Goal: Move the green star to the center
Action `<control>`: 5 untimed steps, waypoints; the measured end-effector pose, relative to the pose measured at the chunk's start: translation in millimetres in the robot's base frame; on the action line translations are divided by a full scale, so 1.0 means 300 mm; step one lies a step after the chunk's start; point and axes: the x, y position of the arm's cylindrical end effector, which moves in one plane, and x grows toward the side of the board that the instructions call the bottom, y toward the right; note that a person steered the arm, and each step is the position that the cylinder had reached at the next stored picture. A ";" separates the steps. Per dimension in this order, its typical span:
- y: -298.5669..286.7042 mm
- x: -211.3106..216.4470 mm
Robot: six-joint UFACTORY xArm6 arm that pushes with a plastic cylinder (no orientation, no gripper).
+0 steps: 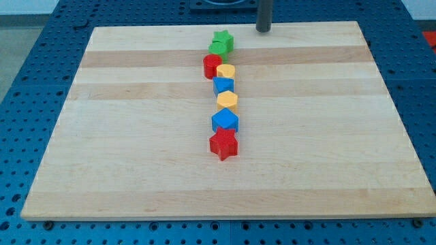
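The green star [221,42] sits near the board's top edge, slightly left of the midline. It heads a column of blocks that runs down toward the board's middle.

Just below the star is a green block, rounded in shape, touching or nearly touching it. Next comes a red block, with a yellow block [226,71] at its right. Below these come a blue block [223,86], a second yellow block [227,102], a larger blue block [225,122] and a red star [223,143]. Neighbours in the column touch or stand just apart; the exact gaps cannot be resolved.

My tip [263,30] is at the board's top edge, to the right of the green star and slightly above it, apart from every block. There is no gripper on this rod, so no open or closed state applies.

Judgement: the task is not yet done, since the star lies well above the centre. The column occupies the straight path down to the centre, so a direct downward push would probably drive the star into the green, red and yellow blocks. The tip's position above and to the right suits a push toward the lower left. The wooden board [136,170] offers open surface on both sides for a detour.
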 end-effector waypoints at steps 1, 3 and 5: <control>0.000 0.008; -0.077 -0.065; -0.418 0.010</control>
